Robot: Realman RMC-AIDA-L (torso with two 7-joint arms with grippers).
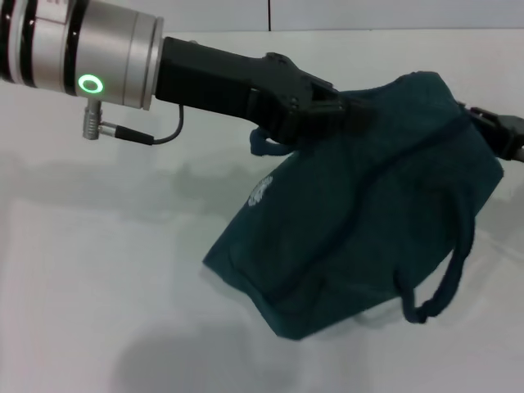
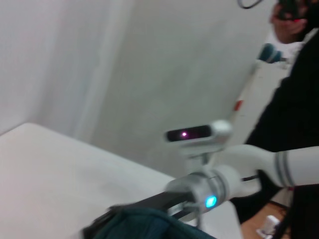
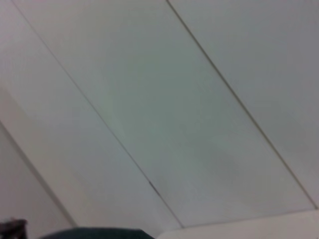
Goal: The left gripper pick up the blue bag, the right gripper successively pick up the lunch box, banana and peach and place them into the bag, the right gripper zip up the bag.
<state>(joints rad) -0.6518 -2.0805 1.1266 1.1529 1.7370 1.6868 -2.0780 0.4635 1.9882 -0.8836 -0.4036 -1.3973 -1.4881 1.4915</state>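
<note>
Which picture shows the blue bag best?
The head view: the whole blue bag shows, held up by the left hand. The left wrist view shows only a bit of its top, the right wrist view a sliver.

The blue bag (image 1: 368, 205) reads as soft woven cloth, matt, creased into deep folds, with a small pale print on its side. Its handle strap (image 1: 446, 282) looks like the same dull fabric, rolled and cord-like. The left gripper (image 1: 348, 106) is matt black, hard plastic by the look of it, biting into the cloth. Behind it the wrist housing (image 1: 90, 49) is brushed silvery metal with a soft sheen, and a thin black rubbery cable (image 1: 155, 135) loops beneath. The table (image 1: 90, 286) is smooth, pale and matt. At the bag's far edge the right gripper (image 1: 503, 131) shows matt black too.
</note>
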